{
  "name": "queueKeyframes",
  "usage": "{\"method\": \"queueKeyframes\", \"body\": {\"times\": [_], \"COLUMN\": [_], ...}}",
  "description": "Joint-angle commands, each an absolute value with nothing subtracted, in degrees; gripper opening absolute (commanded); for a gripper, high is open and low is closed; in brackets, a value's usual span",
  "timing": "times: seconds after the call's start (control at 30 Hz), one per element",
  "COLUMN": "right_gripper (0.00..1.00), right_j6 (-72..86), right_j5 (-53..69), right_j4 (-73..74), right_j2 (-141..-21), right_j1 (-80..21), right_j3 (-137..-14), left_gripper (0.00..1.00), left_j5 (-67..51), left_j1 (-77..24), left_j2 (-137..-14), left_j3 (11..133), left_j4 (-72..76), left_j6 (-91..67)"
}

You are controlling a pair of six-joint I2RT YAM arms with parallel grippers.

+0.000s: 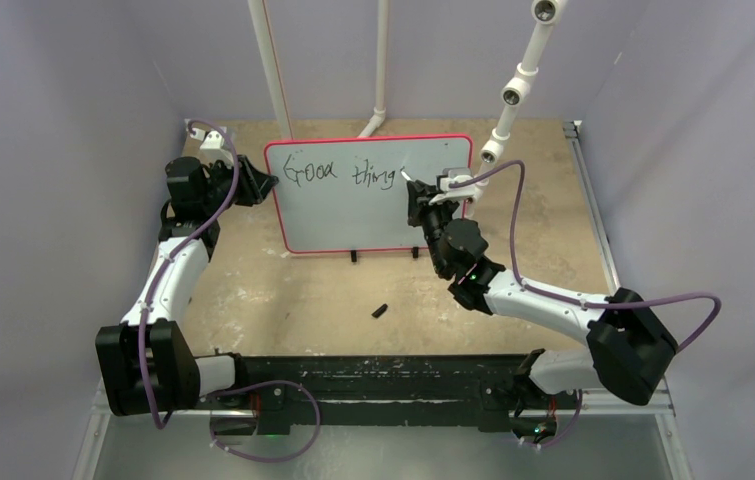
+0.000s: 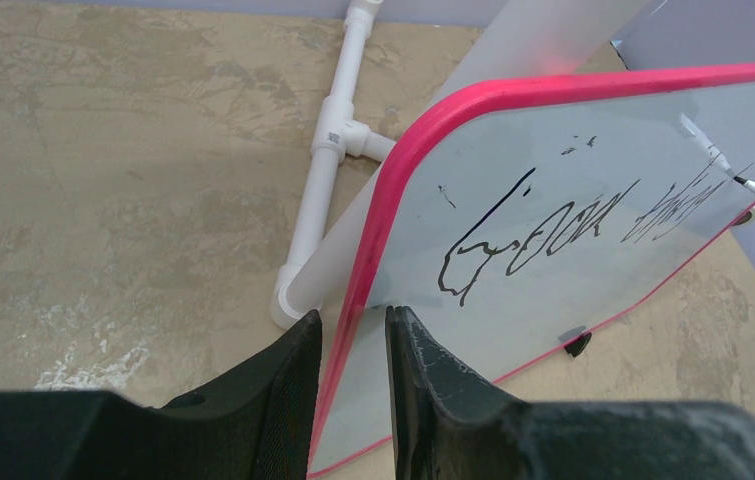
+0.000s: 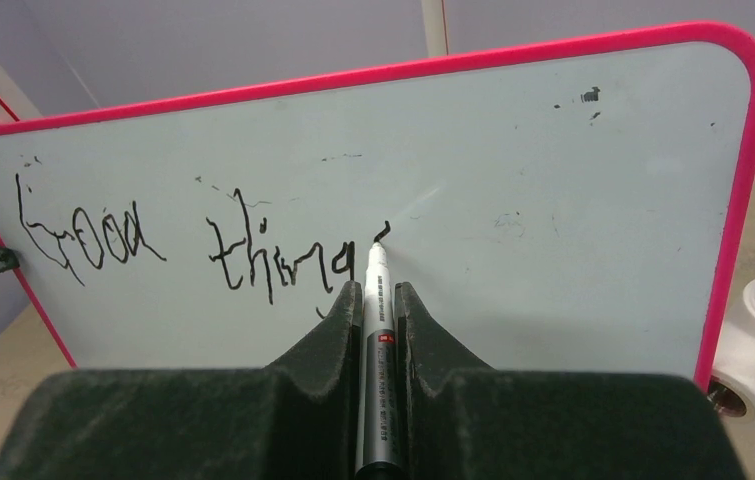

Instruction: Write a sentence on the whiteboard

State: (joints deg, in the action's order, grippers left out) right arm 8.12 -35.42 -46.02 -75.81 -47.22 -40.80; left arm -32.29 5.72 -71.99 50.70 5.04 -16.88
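Whiteboard (image 1: 353, 215): stands upright, far middle of your table (image 1: 273, 290), long axis left-right, face towards the near side.
Sentence (image 1: 338, 173): "Good thing" runs left to right along the top.
Left gripper (image 2: 353, 325): your jaws clamp the left rim.
Right gripper (image 3: 378, 300): closed on the marker (image 3: 376, 400), its tip pointing far and touching just right of "thing".

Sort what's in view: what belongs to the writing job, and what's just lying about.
In use: whiteboard, held at its edge by the left gripper; marker, clamped in the right gripper; the sentence, reading "Good thing".
Lying about: small black piece on the table; white pipes behind the whiteboard.
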Motion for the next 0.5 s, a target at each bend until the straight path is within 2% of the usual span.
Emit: {"method": "queueKeyframes", "body": {"times": [0.0,0.47], "right_gripper": [0.0,0.0], "right_j6": [8.6,9.6], "right_j5": [-35.9,-39.0], "right_j4": [-44.2,-43.3], "right_j2": [-76.4,-75.5], "right_j1": [-46.8,-46.8], "right_j3": [-42.0,-40.8], "left_gripper": [0.29,0.29], "left_j5": [-32.3,-32.2], "left_j1": [5.7,5.7], "left_j2": [-71.2,-71.0], "left_j3": [50.7,50.7], "left_j4": [6.3,6.3], "left_j6": [-16.0,-16.0]}}
